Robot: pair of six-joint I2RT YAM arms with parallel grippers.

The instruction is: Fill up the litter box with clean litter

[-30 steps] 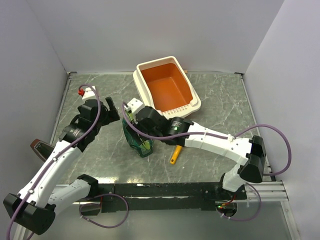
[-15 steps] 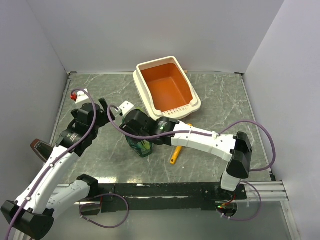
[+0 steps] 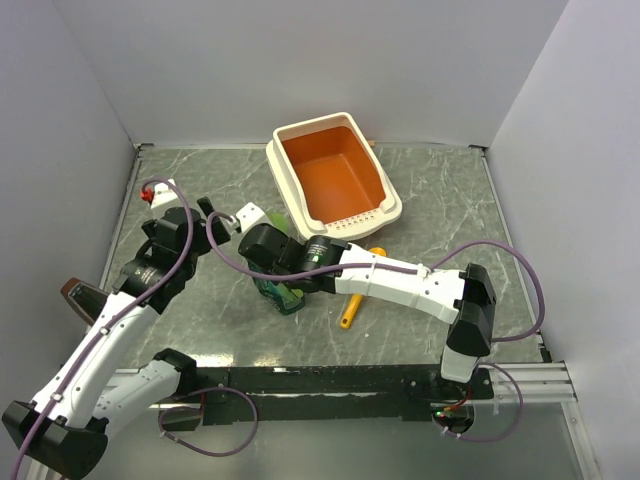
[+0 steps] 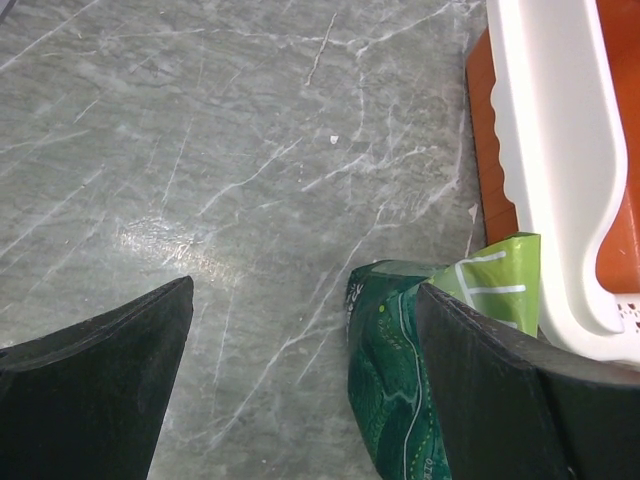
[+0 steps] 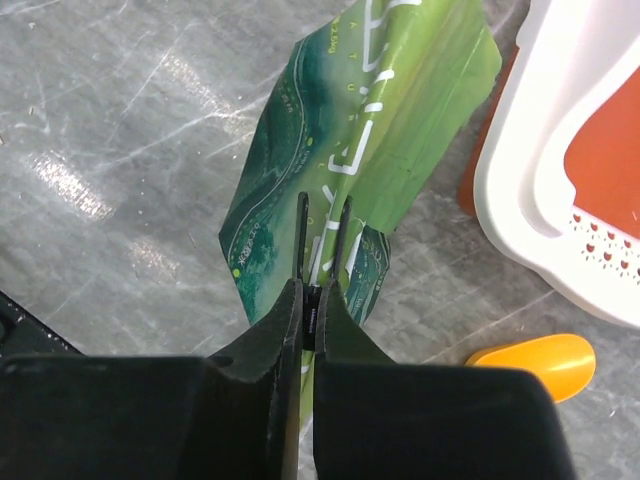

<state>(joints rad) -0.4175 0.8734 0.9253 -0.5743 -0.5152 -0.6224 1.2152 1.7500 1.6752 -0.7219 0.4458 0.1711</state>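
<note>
The litter box, orange inside with a cream rim, stands at the back centre of the table; its floor shows bare orange. No clean litter shows in any view. A green crinkly bag lies in front of the box's near left corner. My right gripper is shut on the upper edge of the bag, which is pinched between the fingers. My left gripper is open just left of the bag, whose side lies below the right finger, with bare table between the fingers. The box rim is close on the right.
An orange-yellow scoop lies on the table right of the bag, under the right forearm, and shows as a scoop in the right wrist view. Grey walls close in the marble table on three sides. The left gripper hovers left of the right wrist.
My right gripper has closed on the upper edge of the bag. The left arm drew back to the left earlier and has since held still, open.
</note>
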